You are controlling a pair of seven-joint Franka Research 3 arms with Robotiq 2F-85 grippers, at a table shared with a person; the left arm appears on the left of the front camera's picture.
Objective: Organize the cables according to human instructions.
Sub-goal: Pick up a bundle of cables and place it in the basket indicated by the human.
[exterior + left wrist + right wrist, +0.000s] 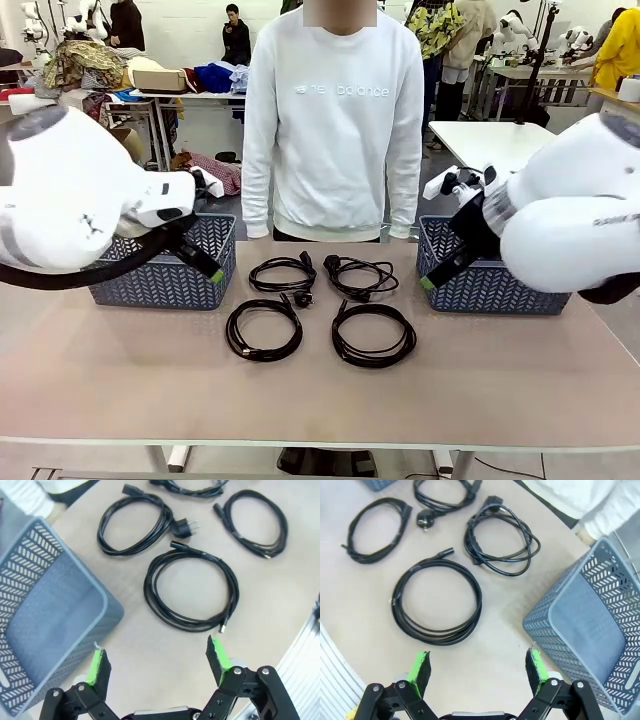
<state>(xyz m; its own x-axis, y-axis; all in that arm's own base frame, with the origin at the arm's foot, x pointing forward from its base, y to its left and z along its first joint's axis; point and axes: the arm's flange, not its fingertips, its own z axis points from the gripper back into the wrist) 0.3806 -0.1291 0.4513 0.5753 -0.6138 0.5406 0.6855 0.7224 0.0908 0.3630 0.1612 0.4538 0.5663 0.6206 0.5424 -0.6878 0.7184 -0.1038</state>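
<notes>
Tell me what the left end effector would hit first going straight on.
The left end effector would probably meet bare table, just short of the nearest coiled cable.

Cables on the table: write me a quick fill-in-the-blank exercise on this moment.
____ coiled cables lie on the table.
They lie ____ the left basket and the right basket.
The left claw and right claw are both ____.
The person's sweatshirt is ____.
Missing: four; between; open; white.
</notes>
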